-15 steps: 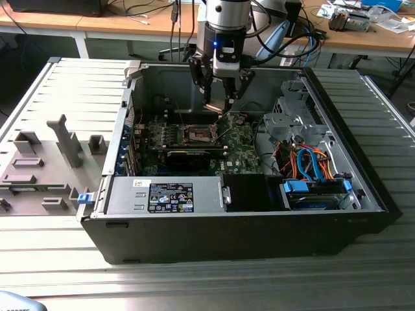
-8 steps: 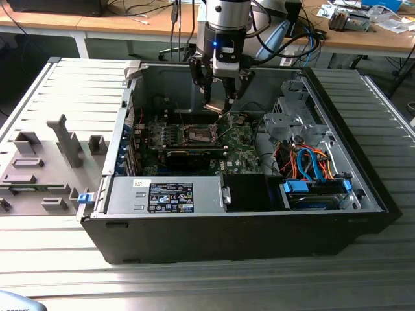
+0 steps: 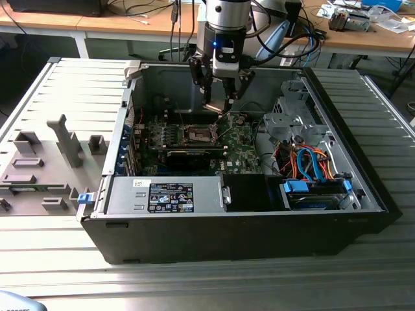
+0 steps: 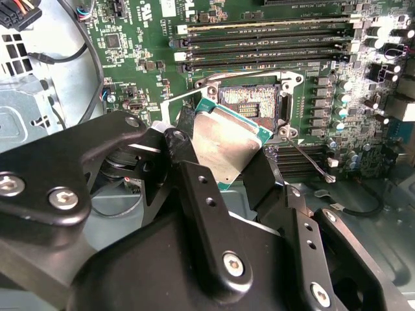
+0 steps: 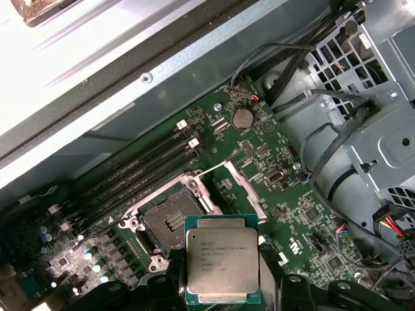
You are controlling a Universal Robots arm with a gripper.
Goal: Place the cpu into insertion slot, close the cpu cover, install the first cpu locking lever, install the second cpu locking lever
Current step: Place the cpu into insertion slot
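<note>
The first step is in hand: placing the cpu. The pincer (image 3: 219, 103) hangs inside the open computer case (image 3: 227, 236), above the green motherboard (image 5: 295, 217), and is pinching the cpu (image 4: 227, 146) by two opposite edges, with its silver-grey top facing the wrist cameras. In the second wrist view the chip is tilted and looks clear of the board, its far corner overlapping the near edge of the insertion slot (image 4: 249, 103). In the first wrist view it sits just beside the slot rather than squarely over it.

The slot is bare, showing its dark contact field inside the metal rim. The cpu cover (image 5: 249, 194) is swung up and open on the side of the slot toward the grey metal brackets. A thin wire locking lever (image 4: 308, 161) lies released beside the slot. What may be a second lever is too hard to make out to be sure.

By my reading, nothing of the task is finished. Seating the chip calls for bringing it level, centring it over the slot, matching its corners to the rim, and lowering it gently without scraping the contacts or catching the raised cover.
</note>
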